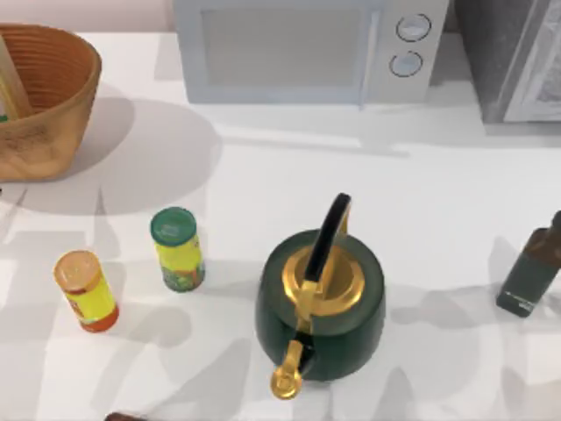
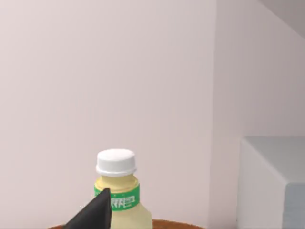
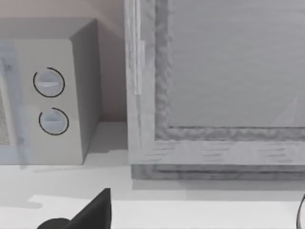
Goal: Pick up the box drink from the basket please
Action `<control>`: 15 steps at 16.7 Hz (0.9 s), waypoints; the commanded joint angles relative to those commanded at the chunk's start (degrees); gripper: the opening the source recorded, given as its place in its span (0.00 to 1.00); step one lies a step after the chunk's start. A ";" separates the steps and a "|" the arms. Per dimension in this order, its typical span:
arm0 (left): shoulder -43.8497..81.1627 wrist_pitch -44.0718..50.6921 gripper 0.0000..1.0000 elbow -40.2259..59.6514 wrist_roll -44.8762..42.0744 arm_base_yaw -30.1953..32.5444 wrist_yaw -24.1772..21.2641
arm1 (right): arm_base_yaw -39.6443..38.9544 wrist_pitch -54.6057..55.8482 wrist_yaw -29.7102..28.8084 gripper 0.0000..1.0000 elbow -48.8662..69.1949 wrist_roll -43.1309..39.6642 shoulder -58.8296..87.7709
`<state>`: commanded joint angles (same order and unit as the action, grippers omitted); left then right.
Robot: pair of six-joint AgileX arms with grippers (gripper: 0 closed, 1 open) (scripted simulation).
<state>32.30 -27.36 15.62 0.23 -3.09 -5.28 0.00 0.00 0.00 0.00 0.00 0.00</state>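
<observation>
- Sitting in the basket is the box drink. The basket is at about 10 o'clock on the table in the top view.
- The drink leans on the basket's wall at the 9 o'clock side. It is pale tan with a bit of green.
- In the left wrist view, a dark tip of the left gripper is close in front of a pale yellow drink with a white cap and a green band. I cannot tell if this gripper is wide, narrow or holding it.
- In the right wrist view, the right gripper is low over the table, facing the microwave and a grey cabinet. I cannot tell if it is wide or narrow.
- The green kettle is near the middle, toward 6 o'clock.
- Two yellow cans stand at about 8 o'clock: one with a green lid and one with an orange lid.
- A dark bottle is at about 4 o'clock.
</observation>
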 joint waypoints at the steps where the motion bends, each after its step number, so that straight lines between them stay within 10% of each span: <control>1: 5.25 -3.69 1.00 1.85 0.05 -0.45 -0.65 | 0.00 0.00 0.00 1.00 0.00 0.00 0.00; 15: 74.04 -43.08 1.00 20.41 -0.82 -6.81 -6.67 | 0.00 0.00 0.00 1.00 0.00 0.00 0.00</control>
<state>106.34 -70.44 36.03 -0.59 -9.91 -11.96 0.00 0.00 0.00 0.00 0.00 0.00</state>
